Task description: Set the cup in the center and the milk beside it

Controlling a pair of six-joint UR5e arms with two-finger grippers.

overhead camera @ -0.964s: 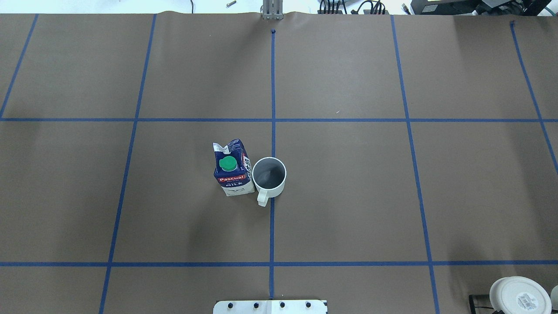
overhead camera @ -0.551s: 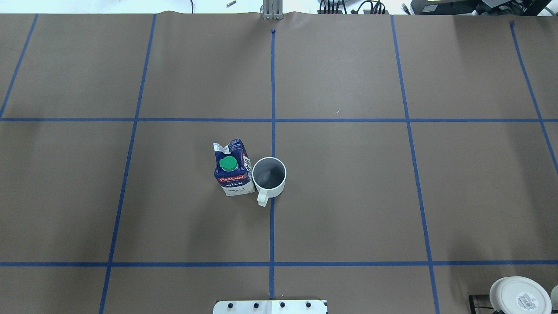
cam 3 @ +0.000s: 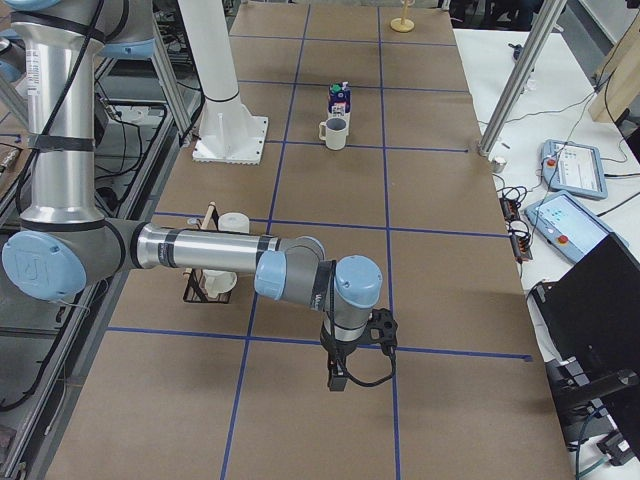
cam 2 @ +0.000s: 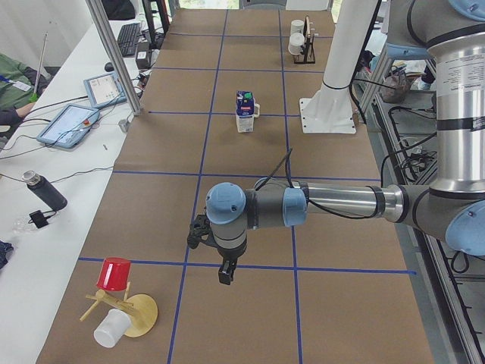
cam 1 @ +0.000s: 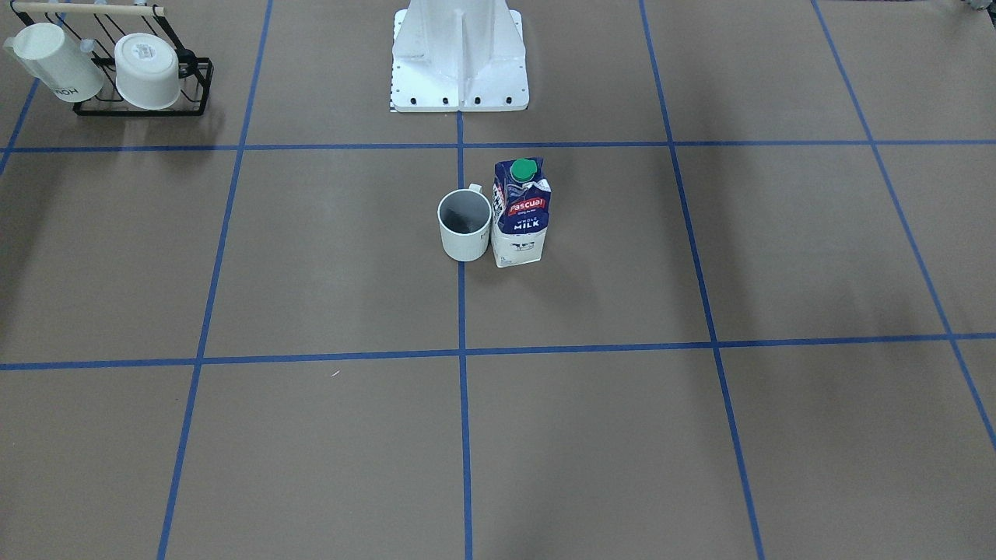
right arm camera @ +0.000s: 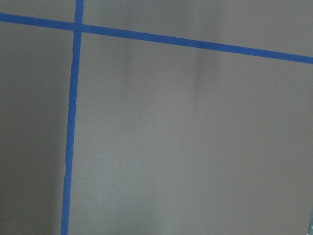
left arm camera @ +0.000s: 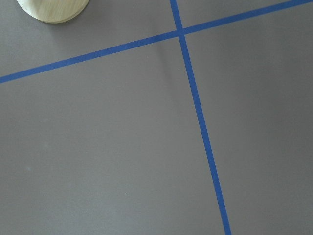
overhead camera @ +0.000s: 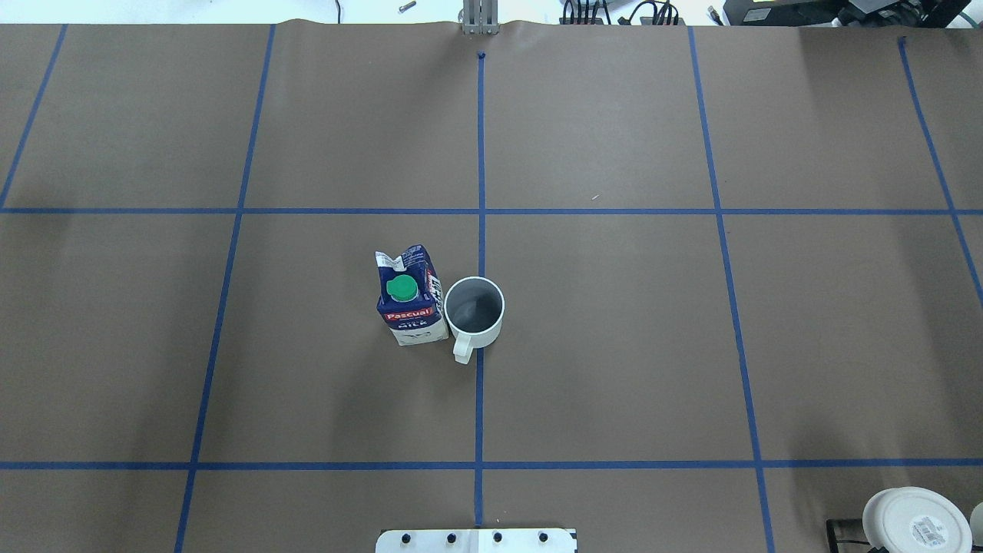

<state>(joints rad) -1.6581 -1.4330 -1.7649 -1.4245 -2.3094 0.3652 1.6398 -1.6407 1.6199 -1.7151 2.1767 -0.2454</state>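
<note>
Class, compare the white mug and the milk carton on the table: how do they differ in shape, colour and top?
The cup is round; the milk is a box-shaped carton. The cup is white with a dark grey inside; the milk is blue and white with a red label. The cup is open-topped; the milk is shut with a green cap. Both stand upright, side by side.

Your silver-and-blue left arm (cam 2: 341, 201) is stretched out level, wrist bent down, black two-finger left gripper (cam 2: 225, 274) pointing straight down. Your silver-and-blue right arm (cam 3: 200, 247) is posed likewise, black two-finger right gripper (cam 3: 337, 378) pointing down. Side views only: you cannot tell how either's jaws stand.
</note>
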